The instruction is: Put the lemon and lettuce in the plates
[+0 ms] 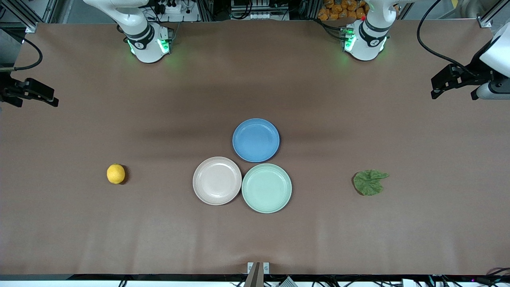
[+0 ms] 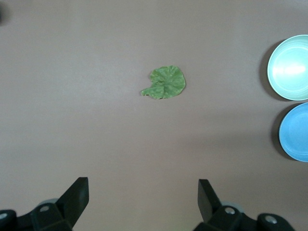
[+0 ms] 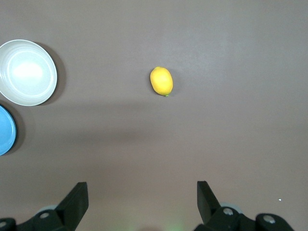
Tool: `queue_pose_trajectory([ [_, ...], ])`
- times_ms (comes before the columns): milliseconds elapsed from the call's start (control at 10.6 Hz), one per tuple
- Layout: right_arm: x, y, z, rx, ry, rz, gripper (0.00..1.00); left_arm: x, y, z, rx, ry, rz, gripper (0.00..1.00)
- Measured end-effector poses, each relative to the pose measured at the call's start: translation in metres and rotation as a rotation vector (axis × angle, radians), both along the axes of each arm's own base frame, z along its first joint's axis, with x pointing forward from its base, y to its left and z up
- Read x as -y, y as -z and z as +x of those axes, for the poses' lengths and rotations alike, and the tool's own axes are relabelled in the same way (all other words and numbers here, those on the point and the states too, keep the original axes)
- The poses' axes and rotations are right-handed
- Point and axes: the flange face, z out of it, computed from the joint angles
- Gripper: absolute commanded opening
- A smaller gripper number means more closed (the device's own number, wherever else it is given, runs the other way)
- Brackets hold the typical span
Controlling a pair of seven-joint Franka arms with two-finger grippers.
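We list: dimpled oval lemon (image 1: pixel 116 174) and crinkled lettuce (image 1: pixel 370 182) — each alone on the matte surface (image 1: pixel 255 239); smooth round plates (image 1: pixel 217 180) mid-surface; left tool (image 2: pixel 143 202) and right tool (image 3: pixel 142 202) — spread wide, empty.

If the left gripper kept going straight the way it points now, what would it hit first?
Most likely bare table. The left gripper is open, held high and aimed down; the lettuce lies ahead of its fingers, not between them. Depth is unclear.
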Motion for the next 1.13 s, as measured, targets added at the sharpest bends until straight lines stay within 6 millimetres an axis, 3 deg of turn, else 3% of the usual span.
queue_pose_trajectory([
  [565,0.000,0.000,0.000,0.000,0.000,0.000,1.00,0.001,0.004,0.001,-0.011,0.007,-0.014,1.00],
  [753,0.000,0.000,0.000,0.000,0.000,0.000,1.00,-0.006,0.019,0.010,-0.029,-0.007,-0.031,1.00],
  [941,0.000,0.000,0.000,-0.001,0.000,0.000,1.00,-0.020,0.062,0.034,-0.044,-0.031,-0.039,1.00],
  [1129,0.000,0.001,0.000,-0.002,0.001,0.000,1.00,-0.020,0.126,0.054,-0.027,-0.031,-0.047,1.00],
])
